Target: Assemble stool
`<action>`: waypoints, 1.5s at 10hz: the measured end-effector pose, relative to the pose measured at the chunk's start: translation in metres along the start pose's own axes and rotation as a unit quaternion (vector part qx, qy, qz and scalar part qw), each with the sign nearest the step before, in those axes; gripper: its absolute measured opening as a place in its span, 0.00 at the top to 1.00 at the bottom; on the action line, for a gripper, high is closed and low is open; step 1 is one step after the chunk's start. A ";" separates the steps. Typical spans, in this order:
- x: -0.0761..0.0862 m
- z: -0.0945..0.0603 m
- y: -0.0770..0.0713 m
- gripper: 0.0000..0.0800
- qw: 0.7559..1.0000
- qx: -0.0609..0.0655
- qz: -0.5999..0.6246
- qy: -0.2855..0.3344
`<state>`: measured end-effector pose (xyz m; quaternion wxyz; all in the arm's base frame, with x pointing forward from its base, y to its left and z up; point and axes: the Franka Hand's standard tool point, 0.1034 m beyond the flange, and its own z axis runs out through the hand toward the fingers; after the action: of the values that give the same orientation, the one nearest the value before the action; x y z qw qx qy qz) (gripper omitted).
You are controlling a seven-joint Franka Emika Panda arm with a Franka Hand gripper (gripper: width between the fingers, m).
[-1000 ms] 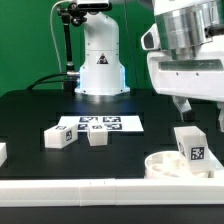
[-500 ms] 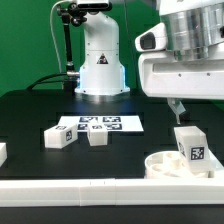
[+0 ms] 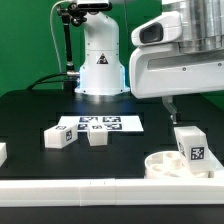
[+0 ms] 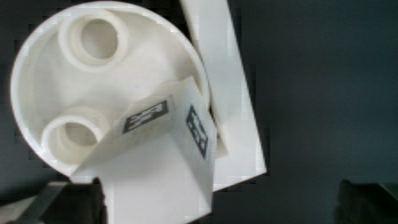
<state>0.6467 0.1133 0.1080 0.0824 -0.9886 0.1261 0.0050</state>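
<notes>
The round white seat (image 3: 160,166) lies at the front on the exterior view's right, against the front rail. One tagged white leg (image 3: 192,147) stands upright in it. My gripper (image 3: 186,102) hangs above that leg, open and empty, apart from it. In the wrist view the seat (image 4: 80,95) shows two round holes, and the leg (image 4: 169,145) rises from it close to one finger (image 4: 68,200). The gripper (image 4: 222,205) has its jaws wide apart with nothing between them. Two more legs (image 3: 58,138) (image 3: 97,137) lie by the marker board (image 3: 100,124).
A long white rail (image 3: 90,190) runs along the table's front edge and shows beside the seat in the wrist view (image 4: 222,70). Another white part (image 3: 3,152) sits at the exterior view's left edge. The robot base (image 3: 100,60) stands behind the marker board.
The gripper has turned in place above the upright leg. The leg stays standing in the seat. Nothing else moved.
</notes>
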 end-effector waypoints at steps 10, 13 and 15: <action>0.001 0.000 0.003 0.19 0.890 -0.031 -0.455 -0.005; 0.002 0.002 0.004 0.19 0.826 -0.045 -0.561 -0.011; 0.000 0.005 0.004 0.19 0.768 -0.053 -0.638 -0.022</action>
<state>0.6458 0.1106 0.1025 0.0168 -0.8437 -0.5362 -0.0205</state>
